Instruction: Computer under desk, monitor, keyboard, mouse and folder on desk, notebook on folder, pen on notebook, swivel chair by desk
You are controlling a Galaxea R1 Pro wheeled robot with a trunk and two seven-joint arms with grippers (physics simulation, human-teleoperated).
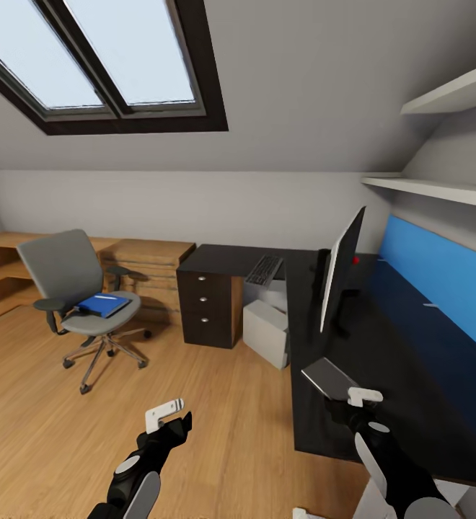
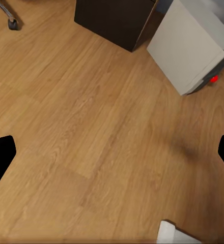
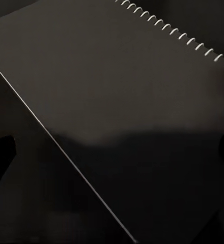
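Observation:
The grey swivel chair [image 1: 68, 281] stands on the floor left of the desk [image 1: 404, 360], apart from it. The blue folder [image 1: 107, 305] lies on its seat with the white pen [image 1: 105, 297] on top. On the black desk stand the monitor [image 1: 339, 274], seen edge-on, and the keyboard [image 1: 265, 270] at the far corner. The computer [image 1: 265, 333] [image 2: 191, 43] sits under the desk. The grey spiral notebook [image 1: 329, 375] [image 3: 117, 101] lies at the desk's near edge, under my open right gripper [image 1: 345, 406] [image 3: 112, 147]. My left gripper [image 1: 177, 422] [image 2: 112, 152] hangs open over bare floor. The mouse is hidden.
A dark three-drawer unit [image 1: 209, 306] holds up the desk's left end. Low light-wood cabinets [image 1: 148, 270] run along the back wall behind the chair. A blue wall panel [image 1: 440, 277] and white shelves [image 1: 440, 189] sit above the desk's right side. Wood floor [image 1: 216, 425] spreads between me and the chair.

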